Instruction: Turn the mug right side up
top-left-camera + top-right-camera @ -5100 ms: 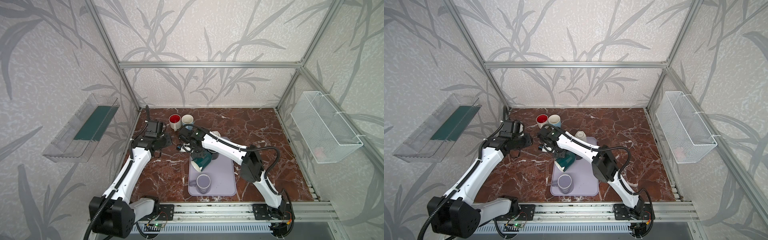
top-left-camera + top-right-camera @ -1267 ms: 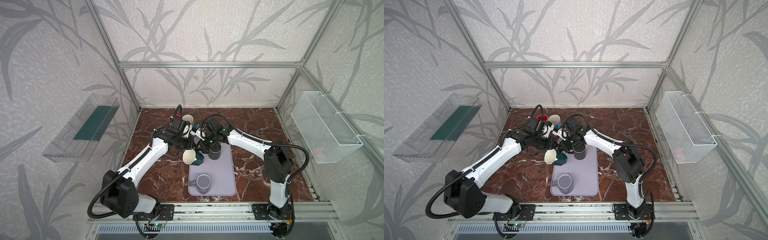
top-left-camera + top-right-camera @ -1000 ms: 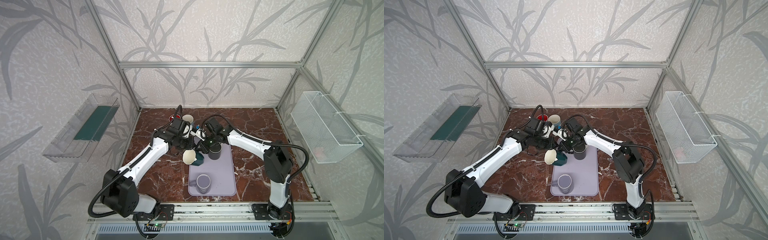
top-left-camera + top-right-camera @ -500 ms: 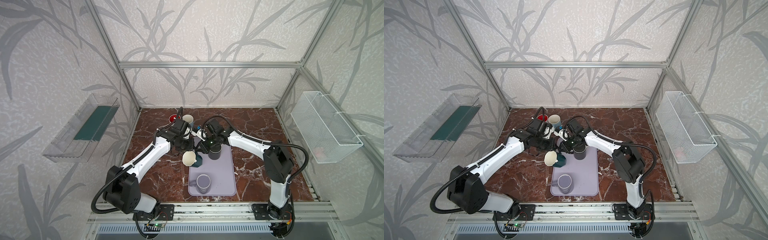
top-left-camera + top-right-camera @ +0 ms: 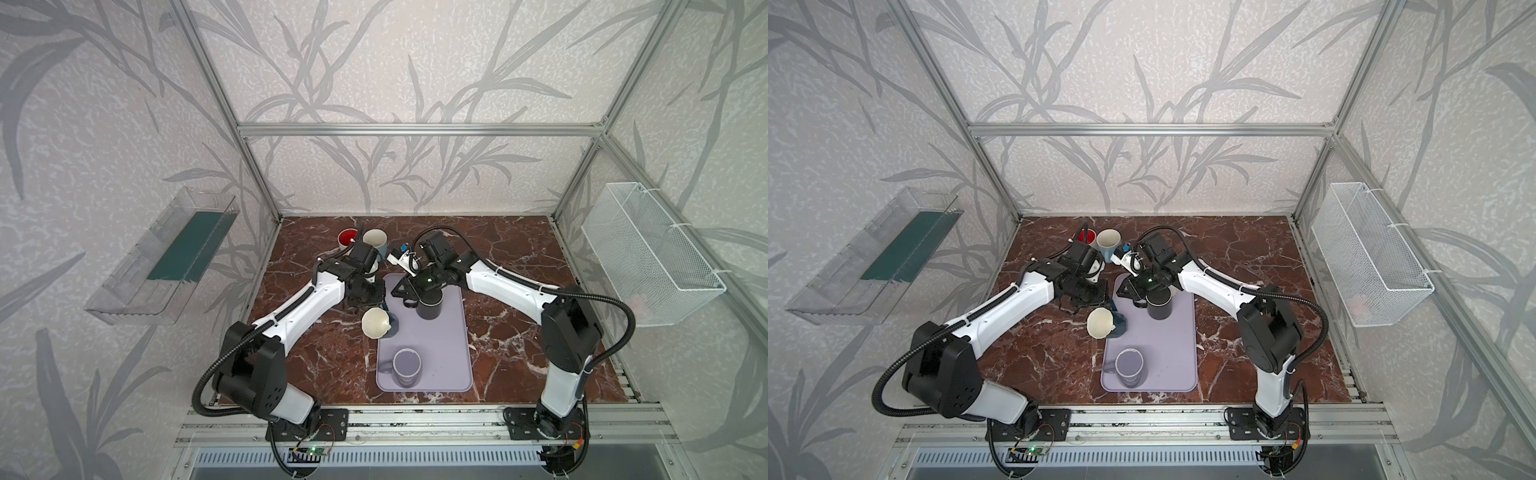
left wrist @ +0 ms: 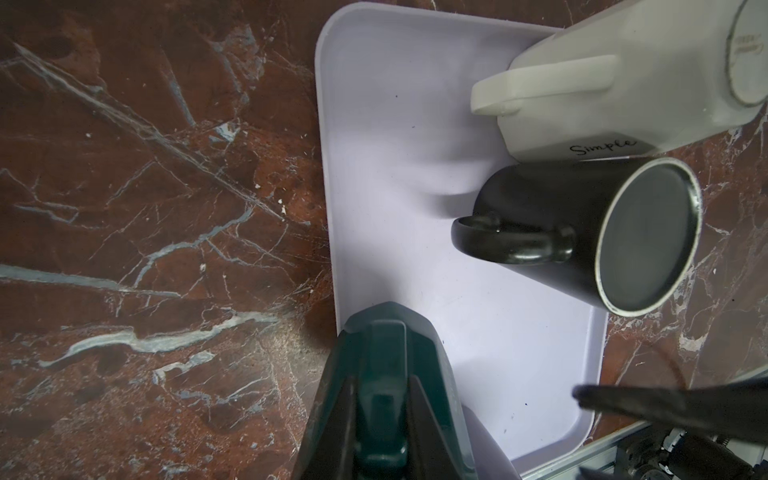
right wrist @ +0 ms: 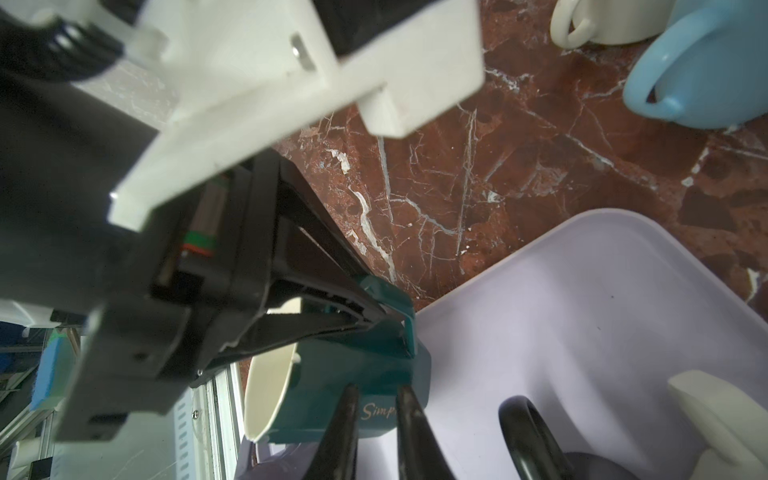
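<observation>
Mid-turn, the mug point(image 5: 376, 326) is held sideways by its handle point(image 6: 380, 349) in the closed left tool point(image 6: 382, 386) at the tray's point(image 5: 440, 340) nine o'clock edge. The right tool point(image 7: 376, 388) is barely parted, empty. Further rotation upright is judged needed, then lowering.

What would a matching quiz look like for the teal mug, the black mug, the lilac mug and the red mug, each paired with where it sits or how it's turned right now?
Things:
1. teal mug
2. black mug
3. lilac mug
4. red mug

States:
A. upright on the marble tabletop, off the tray
B. upside down on the tray
C. tipped on its side, handle clamped in the left gripper
D. upside down at the tray's near end

Pairs: 1-C, 2-B, 3-D, 4-A
</observation>
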{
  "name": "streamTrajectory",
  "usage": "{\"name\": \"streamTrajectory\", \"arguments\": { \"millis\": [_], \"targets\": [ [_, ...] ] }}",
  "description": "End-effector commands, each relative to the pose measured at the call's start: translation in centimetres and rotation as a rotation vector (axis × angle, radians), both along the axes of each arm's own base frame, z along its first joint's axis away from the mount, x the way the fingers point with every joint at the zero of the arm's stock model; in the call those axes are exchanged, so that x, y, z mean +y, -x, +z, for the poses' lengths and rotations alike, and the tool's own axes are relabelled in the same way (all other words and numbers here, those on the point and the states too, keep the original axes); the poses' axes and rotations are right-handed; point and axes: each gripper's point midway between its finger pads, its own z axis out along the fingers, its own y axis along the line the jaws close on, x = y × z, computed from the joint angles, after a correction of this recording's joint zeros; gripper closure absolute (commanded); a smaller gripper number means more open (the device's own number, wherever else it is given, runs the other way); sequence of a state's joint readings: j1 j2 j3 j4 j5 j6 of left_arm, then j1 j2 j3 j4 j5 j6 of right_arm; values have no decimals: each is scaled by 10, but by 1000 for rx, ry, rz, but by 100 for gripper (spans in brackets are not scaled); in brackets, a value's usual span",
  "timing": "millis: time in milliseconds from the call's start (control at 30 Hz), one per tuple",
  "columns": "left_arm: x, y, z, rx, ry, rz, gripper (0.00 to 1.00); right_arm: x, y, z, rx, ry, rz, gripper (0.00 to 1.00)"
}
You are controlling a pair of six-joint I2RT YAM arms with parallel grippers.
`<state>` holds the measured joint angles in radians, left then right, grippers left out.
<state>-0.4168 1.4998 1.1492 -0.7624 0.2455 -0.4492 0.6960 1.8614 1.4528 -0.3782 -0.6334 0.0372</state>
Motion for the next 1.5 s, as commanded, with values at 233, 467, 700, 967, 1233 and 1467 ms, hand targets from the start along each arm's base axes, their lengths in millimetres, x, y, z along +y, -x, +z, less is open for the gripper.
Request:
{"name": "streamTrajectory", "arguments": {
  "millis": [233, 467, 700, 967, 1233, 1467],
  "targets": [
    [14, -9, 15, 30, 49, 81, 100, -16, 3, 20, -15, -38, -22, 81],
    [0, -9, 27, 14, 136, 18, 100, -14, 1, 10, -16, -45, -8, 81],
    [-7, -11, 44, -26, 166, -50, 100, -3, -5, 12, -48, -94, 22, 77],
    [-16, -14, 52, -50, 209, -86, 100, 6, -11, -1, -42, -104, 31, 75],
    [-25, -14, 66, -85, 261, -128, 100, 16, -18, -11, -58, -83, 25, 67],
    [-28, -11, 71, -93, 288, -149, 100, 25, -17, -16, -59, -76, 45, 64]
  ]
}}
